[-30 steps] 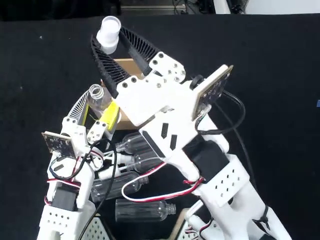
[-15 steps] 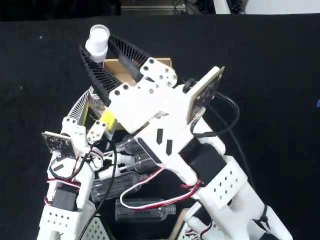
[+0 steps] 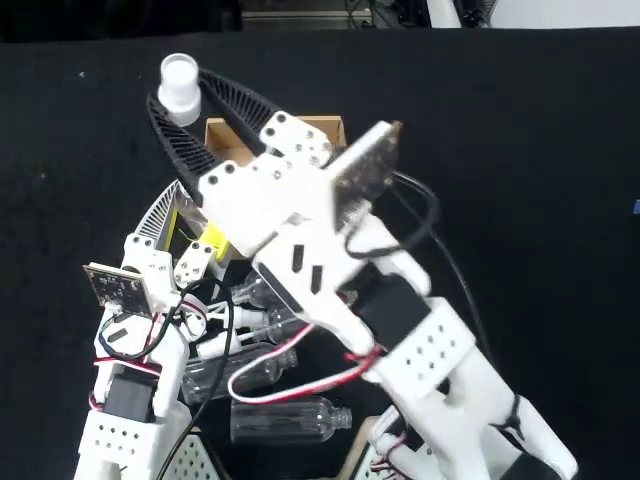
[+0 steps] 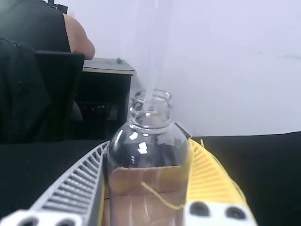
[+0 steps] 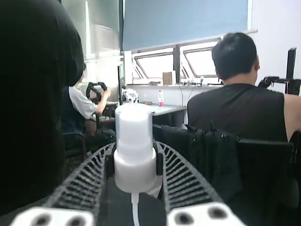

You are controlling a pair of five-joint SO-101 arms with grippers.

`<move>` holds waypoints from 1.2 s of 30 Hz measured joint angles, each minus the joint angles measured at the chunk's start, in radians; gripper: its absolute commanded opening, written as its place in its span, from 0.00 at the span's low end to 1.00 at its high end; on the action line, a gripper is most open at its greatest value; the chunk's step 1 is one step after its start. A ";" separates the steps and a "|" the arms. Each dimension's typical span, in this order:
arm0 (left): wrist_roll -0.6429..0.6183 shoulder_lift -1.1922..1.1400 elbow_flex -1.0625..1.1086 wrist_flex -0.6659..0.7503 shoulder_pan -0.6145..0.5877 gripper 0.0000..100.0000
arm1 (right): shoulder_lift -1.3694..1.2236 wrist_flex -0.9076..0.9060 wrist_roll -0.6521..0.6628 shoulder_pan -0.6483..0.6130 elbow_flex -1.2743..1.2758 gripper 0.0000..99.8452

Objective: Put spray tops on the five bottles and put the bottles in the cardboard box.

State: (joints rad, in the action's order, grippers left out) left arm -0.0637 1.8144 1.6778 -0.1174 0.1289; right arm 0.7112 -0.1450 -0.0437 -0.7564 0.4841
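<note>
My left gripper (image 4: 149, 147) is shut on an upright clear bottle (image 4: 146, 160), with a grey finger (image 3: 157, 213) on one side and a yellow finger (image 4: 207, 174) on the other. My right gripper (image 3: 181, 88) is shut on a white spray top (image 5: 134, 150) between its black ribbed fingers (image 3: 235, 98). It hovers above the bottle, and the top's clear tube (image 4: 151, 66) hangs down into the open neck. The cardboard box (image 3: 228, 134) lies to the right of my left gripper and beneath my right one, partly covered by the right arm.
Four uncapped clear bottles (image 3: 290, 420) (image 3: 243, 366) (image 3: 262, 291) lie on the black table between the arm bases. A white perforated plate (image 3: 190, 460) sits at the near edge. Bare black table (image 3: 520, 180) stretches to the right and far left.
My right gripper has carried the spray top left and slightly down, and its body now hides the bottle in the high view. The left arm has kept still.
</note>
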 measured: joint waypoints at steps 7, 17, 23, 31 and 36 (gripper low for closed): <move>0.000 0.000 0.000 0.000 0.000 0.03 | 0.000 -0.038 0.000 0.000 0.000 0.01; 0.000 0.000 0.000 0.000 0.000 0.03 | -0.043 -0.483 0.000 -0.021 -0.169 0.18; 0.000 0.000 0.000 0.000 0.000 0.03 | -0.115 -0.598 0.000 -0.081 -0.279 0.18; 0.000 0.000 0.000 0.000 0.000 0.03 | -0.103 -0.776 0.002 0.052 -0.443 0.04; 0.000 0.000 0.000 0.000 0.000 0.03 | -0.086 -0.950 0.003 0.324 -0.433 0.11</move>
State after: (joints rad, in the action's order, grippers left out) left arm -0.0637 1.8144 1.6778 -0.1174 0.1289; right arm 0.6252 -1.0948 -0.0407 -0.4327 0.0514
